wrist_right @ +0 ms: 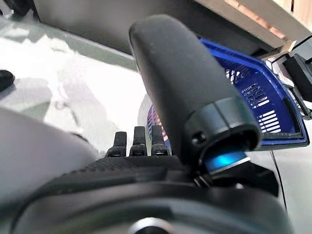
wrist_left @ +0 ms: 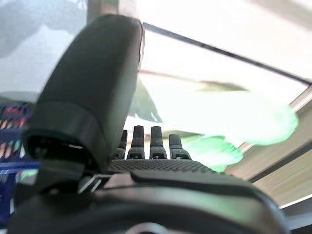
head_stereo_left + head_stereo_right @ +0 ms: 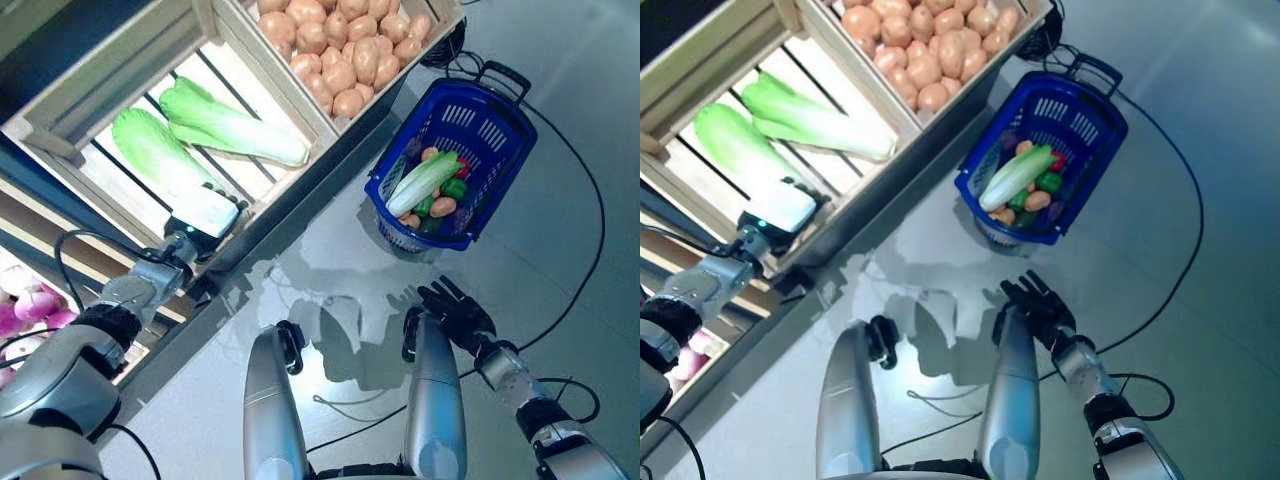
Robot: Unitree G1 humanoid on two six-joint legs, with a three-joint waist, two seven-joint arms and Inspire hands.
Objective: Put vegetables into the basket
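Observation:
Two green napa cabbages lie in a slatted wooden crate [image 3: 100, 95]. My left hand [image 3: 183, 243] is at the white stalk end of the nearer cabbage [image 3: 165, 165], fingers straight and open; the left wrist view shows that cabbage [image 2: 229, 122] just past the fingers [image 2: 156, 141]. The second cabbage [image 3: 235, 125] lies beside it. The blue basket [image 3: 480, 125] stands on the floor to the right, holding a cabbage [image 3: 425, 180], green and red peppers and potatoes. My right hand [image 3: 455, 313] hangs open and empty over the floor in front of the basket.
A neighbouring crate full of potatoes [image 3: 340, 45] sits behind the basket. Purple onions [image 3: 20, 305] show on a lower shelf at far left. The shelf's dark front edge [image 3: 300, 200] runs diagonally between the crates and the grey floor.

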